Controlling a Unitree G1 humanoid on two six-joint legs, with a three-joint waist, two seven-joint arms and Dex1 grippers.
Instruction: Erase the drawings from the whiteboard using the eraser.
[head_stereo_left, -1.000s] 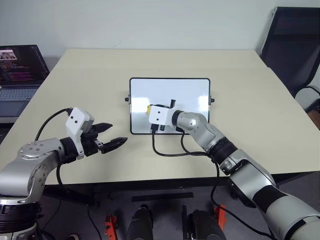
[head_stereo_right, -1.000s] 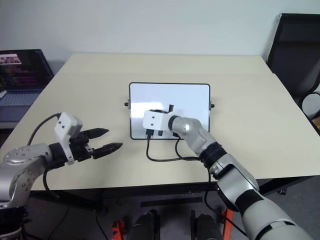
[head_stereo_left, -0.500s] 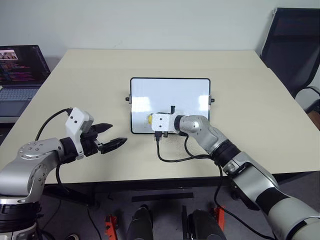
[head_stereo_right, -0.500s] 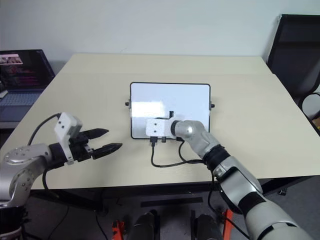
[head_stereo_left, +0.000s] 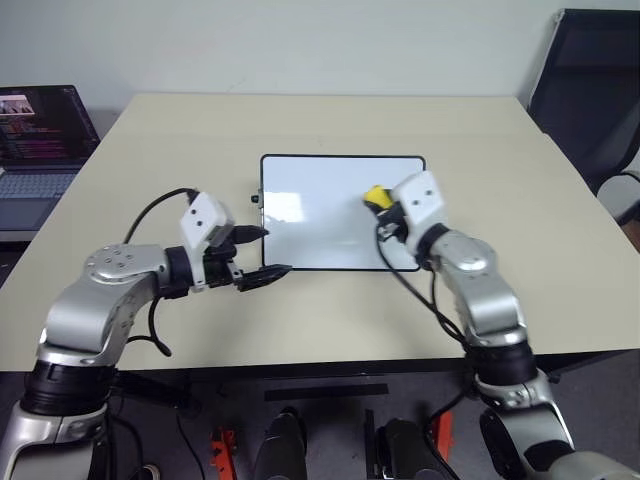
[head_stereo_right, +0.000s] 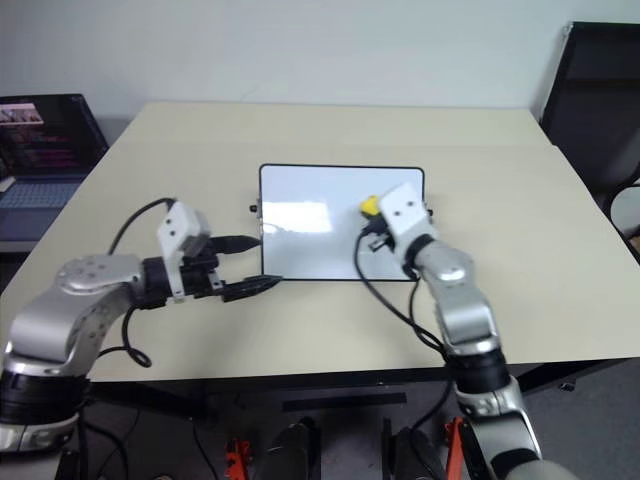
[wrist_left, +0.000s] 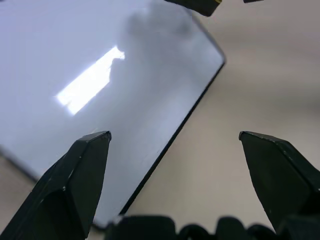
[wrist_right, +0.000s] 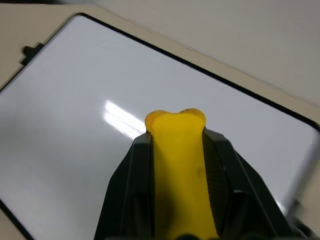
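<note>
- On the desk (head_stereo_left: 480, 130): whiteboard (head_stereo_left: 320, 215), no legible writing.
- Right pincer (wrist_right: 176, 131): clamped on yellow eraser (head_stereo_left: 376, 196), over the board.
- Left pincer (head_stereo_left: 262, 253): fingers wide apart, empty, at board's edge.

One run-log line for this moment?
right gripper: shut on eraser, above whiteboard | left gripper: open, at board's near-left corner

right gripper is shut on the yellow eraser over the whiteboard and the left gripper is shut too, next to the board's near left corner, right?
Not quite: the left gripper is open, its two black fingers standing wide apart in the left wrist view. The rest holds: the right gripper is shut on the yellow eraser over the whiteboard.
</note>
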